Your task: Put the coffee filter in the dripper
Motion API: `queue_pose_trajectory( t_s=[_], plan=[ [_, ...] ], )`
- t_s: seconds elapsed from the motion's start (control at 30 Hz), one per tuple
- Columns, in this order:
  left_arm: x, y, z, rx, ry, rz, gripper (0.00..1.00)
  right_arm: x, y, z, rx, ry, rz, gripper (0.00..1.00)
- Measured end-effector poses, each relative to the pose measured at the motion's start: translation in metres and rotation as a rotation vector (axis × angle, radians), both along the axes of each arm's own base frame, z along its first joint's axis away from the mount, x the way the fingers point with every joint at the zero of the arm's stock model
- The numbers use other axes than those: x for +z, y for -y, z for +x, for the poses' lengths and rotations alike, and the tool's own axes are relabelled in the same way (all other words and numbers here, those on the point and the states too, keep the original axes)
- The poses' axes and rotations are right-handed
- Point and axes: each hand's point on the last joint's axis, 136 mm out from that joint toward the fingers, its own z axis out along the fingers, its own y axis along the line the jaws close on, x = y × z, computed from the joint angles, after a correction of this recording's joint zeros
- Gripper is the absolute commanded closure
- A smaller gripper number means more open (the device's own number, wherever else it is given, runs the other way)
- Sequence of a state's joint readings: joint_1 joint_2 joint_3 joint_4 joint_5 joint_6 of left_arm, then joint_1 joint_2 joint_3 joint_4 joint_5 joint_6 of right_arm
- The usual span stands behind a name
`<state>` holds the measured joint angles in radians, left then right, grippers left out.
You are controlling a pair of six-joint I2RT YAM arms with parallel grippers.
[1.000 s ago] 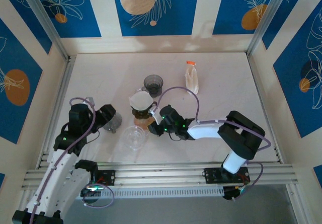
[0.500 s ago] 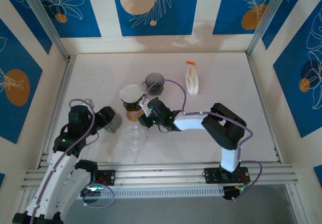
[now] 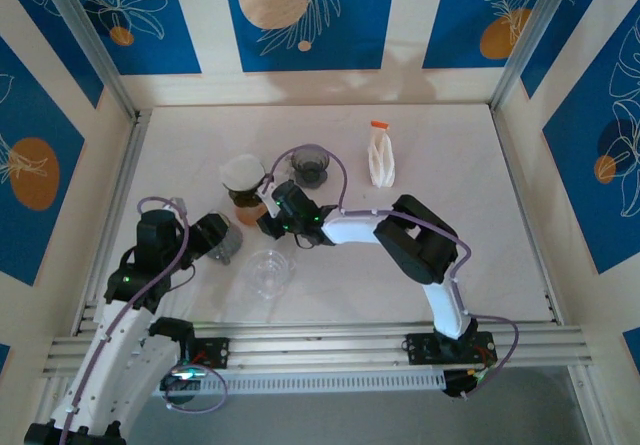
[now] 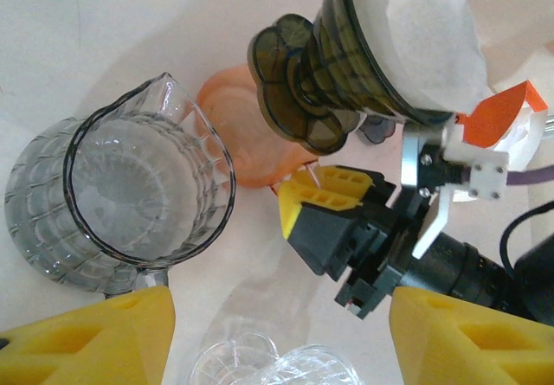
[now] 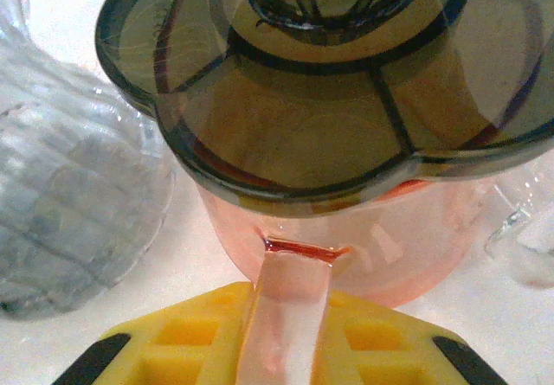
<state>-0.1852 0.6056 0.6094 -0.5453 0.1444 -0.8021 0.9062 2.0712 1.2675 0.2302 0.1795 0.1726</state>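
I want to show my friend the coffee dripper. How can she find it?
Look near the middle of the white table, just left of the dark cup. The dripper is the smoky brown cone sitting on an orange mug. Only it holds white paper.

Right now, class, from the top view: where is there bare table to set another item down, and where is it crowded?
Bare: the stretch right of the white packet to the table's right edge, and the strip along the back wall. Crowded: centre-left, where the dripper, orange cup, dark cup, pitcher and clear glass bunch with the left gripper and right gripper.
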Motion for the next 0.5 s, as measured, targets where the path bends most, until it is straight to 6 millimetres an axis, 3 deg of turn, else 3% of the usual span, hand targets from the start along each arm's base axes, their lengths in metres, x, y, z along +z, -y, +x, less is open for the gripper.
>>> queue_pose_trajectory(
  t_s=[0.2, 0.5],
  plan=[
    [0.0023, -0.0007, 0.0, 0.003, 0.005, 0.001, 0.33, -0.0005, -0.0031, 0.0036, -0.002, -0.001, -0.001, 0.69],
    [0.0035, -0.0014, -0.0003, 0.007, 0.011, 0.003, 0.32, -0.0064, 0.0047, -0.0024, -0.004, -0.007, -0.006, 0.49]
  ],
)
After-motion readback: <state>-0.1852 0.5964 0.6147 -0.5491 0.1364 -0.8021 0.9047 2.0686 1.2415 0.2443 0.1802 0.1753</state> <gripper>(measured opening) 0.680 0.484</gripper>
